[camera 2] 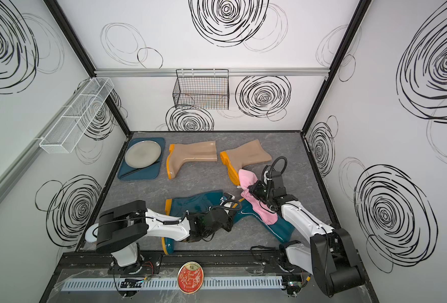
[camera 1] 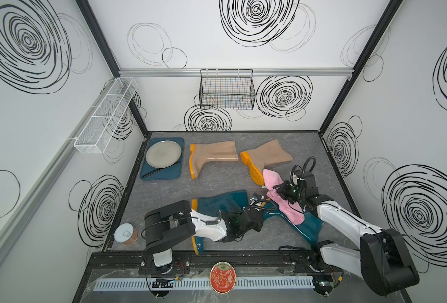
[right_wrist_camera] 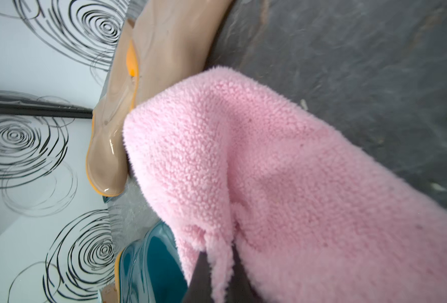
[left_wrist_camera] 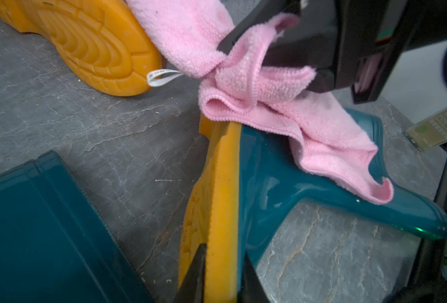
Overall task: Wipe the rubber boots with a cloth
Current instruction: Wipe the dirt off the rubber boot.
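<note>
Two beige-tan rubber boots lie on their sides at the back of the table. Two dark teal boots lie nearer the front, one at the left and one at the right. The pink cloth drapes from the right tan boot's orange sole down over the right teal boot. My right gripper is shut on a fold of the cloth, above that boot. My left gripper is shut on the orange sole edge of the same teal boot.
A blue tray with a grey plate and a knife sits at the back left. A tin can stands at the front left corner, and a red round tin lies on the front rail. A black wire basket hangs on the back wall.
</note>
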